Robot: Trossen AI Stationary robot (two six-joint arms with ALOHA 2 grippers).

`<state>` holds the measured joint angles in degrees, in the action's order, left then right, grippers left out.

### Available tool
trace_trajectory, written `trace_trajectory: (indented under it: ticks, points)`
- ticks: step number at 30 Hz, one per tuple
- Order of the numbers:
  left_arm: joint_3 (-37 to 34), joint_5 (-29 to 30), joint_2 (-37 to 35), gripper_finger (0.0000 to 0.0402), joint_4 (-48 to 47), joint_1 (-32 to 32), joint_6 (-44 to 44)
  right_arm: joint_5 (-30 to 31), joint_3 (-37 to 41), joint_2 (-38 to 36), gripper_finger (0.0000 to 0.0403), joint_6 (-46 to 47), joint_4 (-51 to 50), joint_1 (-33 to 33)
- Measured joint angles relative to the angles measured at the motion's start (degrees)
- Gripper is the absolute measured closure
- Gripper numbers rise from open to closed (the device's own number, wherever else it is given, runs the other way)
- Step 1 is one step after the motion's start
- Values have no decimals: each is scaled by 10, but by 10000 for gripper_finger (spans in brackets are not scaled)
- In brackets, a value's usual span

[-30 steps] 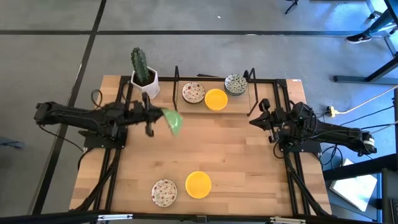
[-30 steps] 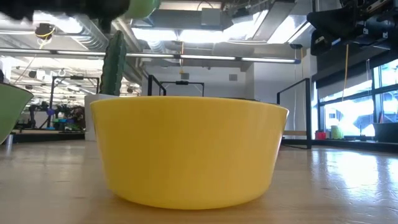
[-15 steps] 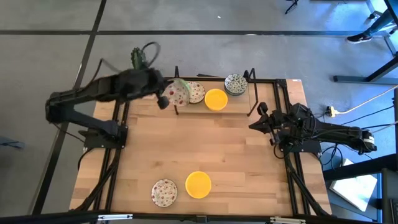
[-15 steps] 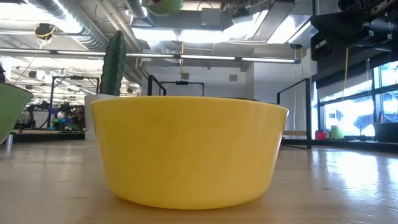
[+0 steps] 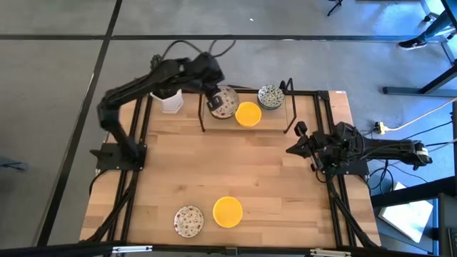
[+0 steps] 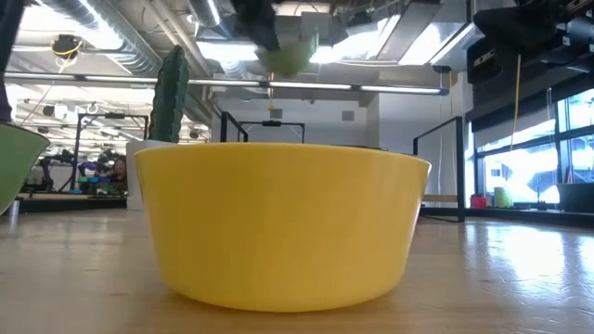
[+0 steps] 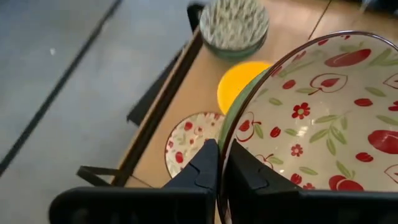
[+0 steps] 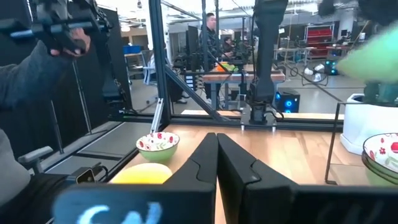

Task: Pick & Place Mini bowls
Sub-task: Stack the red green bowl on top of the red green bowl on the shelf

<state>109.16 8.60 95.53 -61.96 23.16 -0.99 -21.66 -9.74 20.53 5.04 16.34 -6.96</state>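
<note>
The left gripper [image 5: 214, 98] is over the far edge of the desk [image 5: 271, 178], its jaws clamped on the rim of a red-speckled mini bowl [image 7: 311, 118], above another red-speckled bowl [image 7: 189, 146] lying there. Next to that come a yellow bowl [image 5: 248, 113] and a green-patterned bowl [image 5: 270, 96]. Two more bowls [image 5: 208, 215] stand at the near edge. The right gripper [image 5: 298, 141] waits at the right edge, jaws together.

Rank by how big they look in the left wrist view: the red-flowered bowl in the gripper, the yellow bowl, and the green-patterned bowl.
1. Red-flowered bowl, held by the left gripper: largest, but nearest the camera, so partly nearness.
2 and 3. Green-patterned bowl and yellow bowl: unsure, since the held bowl hides much of the yellow one.
</note>
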Motion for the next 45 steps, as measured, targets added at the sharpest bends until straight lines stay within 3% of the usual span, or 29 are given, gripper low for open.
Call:
trace_trajectory:
  ticks: [7,14,27,45]
  points:
    - [42,-32,101,394,-54,49,-9,40,0,11,398,-10,0,32]
    - [42,-43,153,394,-69,78,-19,41,0,17,398,-10,0,46]
    - [43,-52,199,393,-65,82,-48,42,0,20,398,-9,-4,50]
    - [43,-52,203,393,-59,107,-47,42,0,20,398,-8,-9,50]
